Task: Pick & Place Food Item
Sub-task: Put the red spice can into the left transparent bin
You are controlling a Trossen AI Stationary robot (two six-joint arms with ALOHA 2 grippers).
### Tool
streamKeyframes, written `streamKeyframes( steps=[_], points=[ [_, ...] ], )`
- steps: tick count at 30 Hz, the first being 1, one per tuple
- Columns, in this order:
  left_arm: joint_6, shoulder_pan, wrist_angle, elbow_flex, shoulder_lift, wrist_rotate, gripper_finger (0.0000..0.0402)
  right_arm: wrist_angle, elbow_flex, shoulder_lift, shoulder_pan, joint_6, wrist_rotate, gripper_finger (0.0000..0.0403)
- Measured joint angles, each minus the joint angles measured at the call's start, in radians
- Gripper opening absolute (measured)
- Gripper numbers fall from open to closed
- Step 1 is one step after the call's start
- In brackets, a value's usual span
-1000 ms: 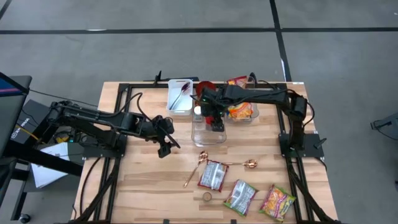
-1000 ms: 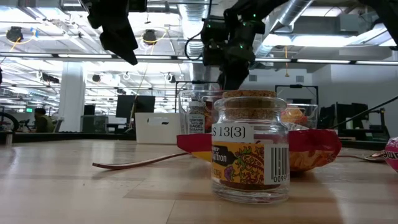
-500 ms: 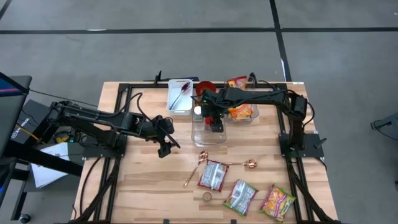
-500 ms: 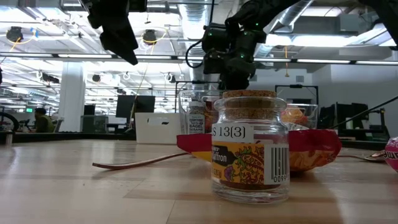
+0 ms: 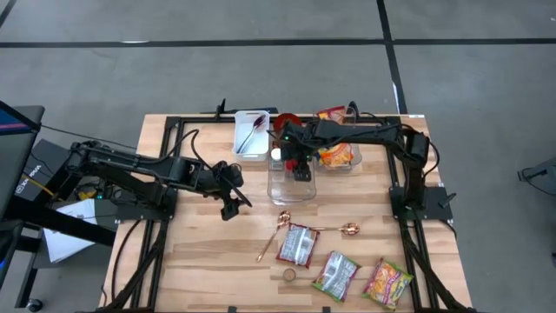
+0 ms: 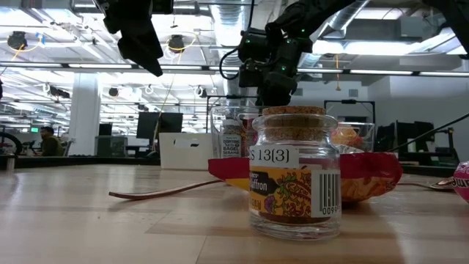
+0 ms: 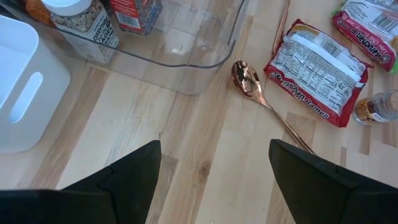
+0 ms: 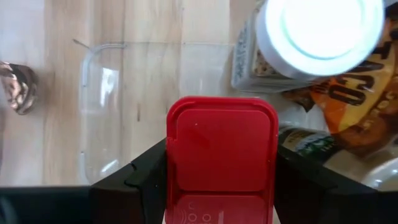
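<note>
Right gripper, seen from its own wrist camera, with the two dark fingers pinching the red-capped container from either side; the cap sits squarely between the fingers, in contact with both, so the food item lies directly under the claw, not off to one side. In the overhead view the right gripper hangs over the clear plastic bin, toward its 12 o'clock end; the held container's long axis runs along the gripper's approach line, top toward the camera. Beside it, toward 2 o'clock in the wrist picture, stands a white-lidded jar, just beside the red cap; contact cannot be determined. The bare bin floor extends toward 6 o'clock on the table, which is judged the free space for a release. Left gripper, fingers spread and holding nothing, waits at 9 o'clock of the bin, near but apart from it; the right arm is the one engaged. The copper spoon and noodle packet lie outside the bin, at its 6 o'clock.
</note>
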Motion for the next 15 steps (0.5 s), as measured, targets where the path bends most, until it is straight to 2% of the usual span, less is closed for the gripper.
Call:
streamKeyframes(
  steps=[15],
  points=[
    [0.0, 0.0, 0.0, 0.0, 0.0, -0.006, 0.0294, 0.009, 0.0, 0.0, -0.006, -0.012, -0.001, 0.0236]
  ],
)
